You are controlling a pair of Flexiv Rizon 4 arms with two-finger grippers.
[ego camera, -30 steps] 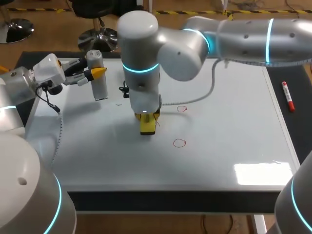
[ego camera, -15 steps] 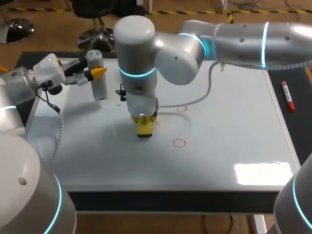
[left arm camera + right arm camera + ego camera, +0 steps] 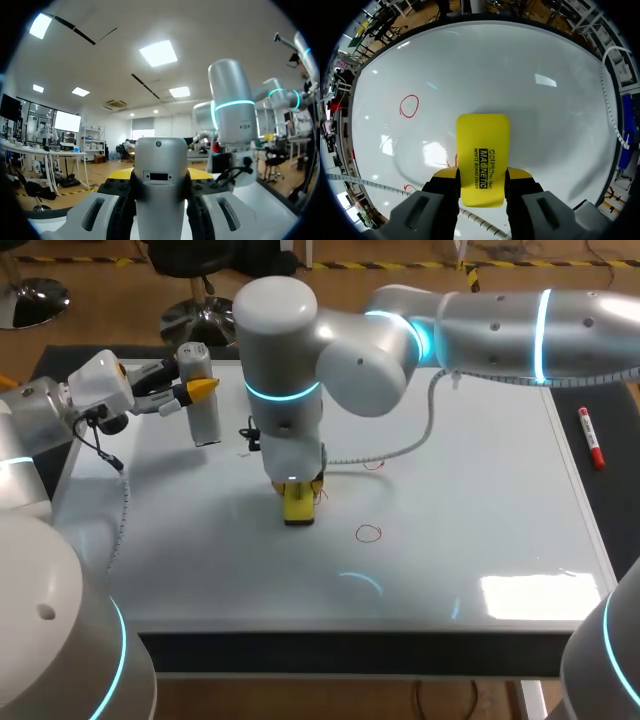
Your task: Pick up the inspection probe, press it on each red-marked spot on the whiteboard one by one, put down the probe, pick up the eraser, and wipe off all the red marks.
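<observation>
Left gripper (image 3: 192, 390) held upright probe (image 3: 205, 410), clamped, at whiteboard (image 3: 480, 500) far-left corner. Right gripper (image 3: 481, 175) gripped yellow eraser (image 3: 299, 505), set down near whiteboard middle. Red trace (image 3: 320, 495) just beside eraser. Red circle (image 3: 369, 533) lay rightward on whiteboard. Marker (image 3: 590, 437) lay beyond whiteboard's right edge.

Our dark surface (image 3: 612, 495) carries the whiteboard (image 3: 470, 500), which covers most of it. A red marker (image 3: 591, 437) lies on the bare strip, well to the right of our right hand (image 3: 299, 502), just beside the whiteboard's edge.
</observation>
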